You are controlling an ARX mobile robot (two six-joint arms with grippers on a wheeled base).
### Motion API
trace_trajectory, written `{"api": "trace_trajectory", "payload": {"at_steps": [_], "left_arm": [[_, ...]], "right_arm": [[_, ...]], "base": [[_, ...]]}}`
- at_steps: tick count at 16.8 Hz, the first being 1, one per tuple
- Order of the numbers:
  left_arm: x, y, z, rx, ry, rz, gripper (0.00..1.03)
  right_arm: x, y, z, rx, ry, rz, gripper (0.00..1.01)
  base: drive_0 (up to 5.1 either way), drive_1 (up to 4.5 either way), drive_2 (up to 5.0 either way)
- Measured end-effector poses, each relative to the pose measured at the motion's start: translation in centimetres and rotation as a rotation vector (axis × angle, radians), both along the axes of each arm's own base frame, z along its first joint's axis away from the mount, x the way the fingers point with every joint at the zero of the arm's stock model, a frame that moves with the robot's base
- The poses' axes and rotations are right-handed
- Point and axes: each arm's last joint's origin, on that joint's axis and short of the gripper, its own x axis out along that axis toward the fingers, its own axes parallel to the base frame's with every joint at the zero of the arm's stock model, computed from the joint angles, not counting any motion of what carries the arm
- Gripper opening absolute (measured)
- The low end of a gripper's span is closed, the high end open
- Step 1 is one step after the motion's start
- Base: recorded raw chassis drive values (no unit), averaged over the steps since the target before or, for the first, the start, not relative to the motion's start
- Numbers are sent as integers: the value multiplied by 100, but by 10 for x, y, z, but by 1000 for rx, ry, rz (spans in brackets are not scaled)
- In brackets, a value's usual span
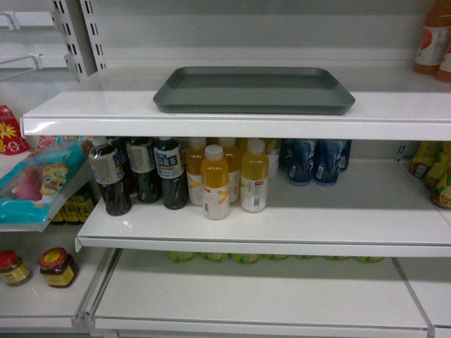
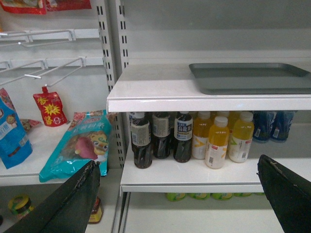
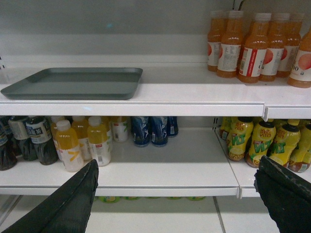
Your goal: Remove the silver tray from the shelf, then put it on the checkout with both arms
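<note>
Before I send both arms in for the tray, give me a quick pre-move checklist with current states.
1. silver tray lies flat on the shelf: ok.
2. Nothing on the tray: ok.
3. Tray's front rim near the shelf lip, reachable: ok.
4. left gripper open, below shelf level: ok.
5. right gripper open, below shelf level: ok.
6. Path to the checkout: cannot tell, not in view.

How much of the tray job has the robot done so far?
Nothing is done yet. The silver tray lies flat on the shelf, untouched. Both wrist views show open fingers below it, holding nothing. Left: grasp it with both arms, lift it, carry it to the checkout.
</note>
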Motion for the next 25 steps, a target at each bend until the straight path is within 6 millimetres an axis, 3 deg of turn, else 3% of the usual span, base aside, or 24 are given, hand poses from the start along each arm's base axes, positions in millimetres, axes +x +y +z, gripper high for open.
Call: {"api": "trace_trajectory", "payload": {"at_steps": [10, 25], "left_arm": [[0, 0, 0, 0, 3, 0, 98], [0, 0, 0, 0, 2, 0, 98]], "right_arm": [[0, 0, 0, 0, 0, 0, 98], [0, 0, 0, 0, 1, 0, 98]], "base": [[0, 0, 0], [2, 426, -422]]}}
